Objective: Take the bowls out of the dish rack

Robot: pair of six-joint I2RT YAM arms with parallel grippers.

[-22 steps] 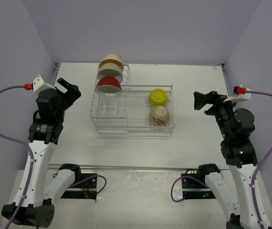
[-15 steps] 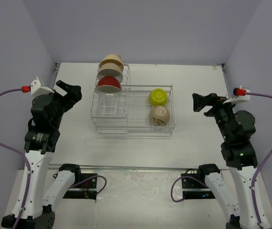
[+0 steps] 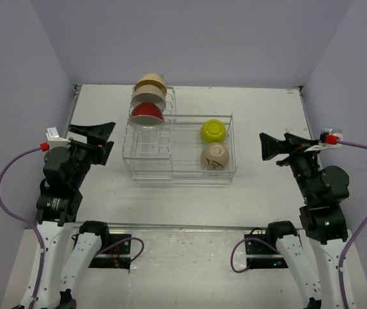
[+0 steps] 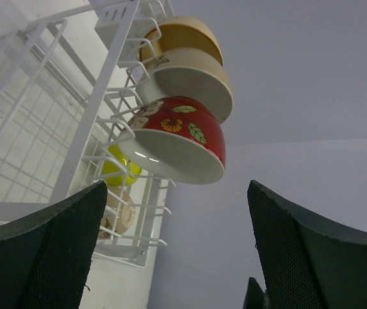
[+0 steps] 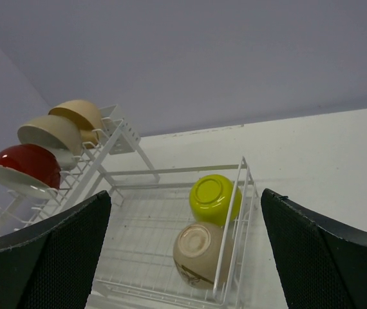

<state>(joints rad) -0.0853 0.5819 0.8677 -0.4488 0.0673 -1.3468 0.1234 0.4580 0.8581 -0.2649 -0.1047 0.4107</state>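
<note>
Over the last moment the left arm has swung its wrist round to face the white wire dish rack [image 3: 170, 168], while the right has barely turned. Nothing else has moved. My left gripper [image 3: 110, 136] has risen a little and levelled out, and it now points across the pale table [image 3: 267, 103] at the plate-slot end of the rack. It stands near the wire but clear of it, jaws spread wide but starting to close and holding nothing. The right gripper [image 3: 264, 147] has moved only slightly on the other side, facing the basket end. It is fully open and empty, and a bit further off.

The rack sits mid-table, with all five bowls in it as before. The red floral bowl [image 3: 147, 113], the cream bowl [image 3: 149, 98] and the tan bowl [image 3: 150, 82] stand on edge in the dividers, one behind the other. The lime-green bowl [image 3: 213, 131] and the beige bowl [image 3: 214, 155] lie upside down in the basket.

I read this as lining up, with the unloading itself not begun. The left wrist view frames the red bowl squarely, so I judge that is my first pick on that side. The right wrist view takes in the two basket bowls.
</note>
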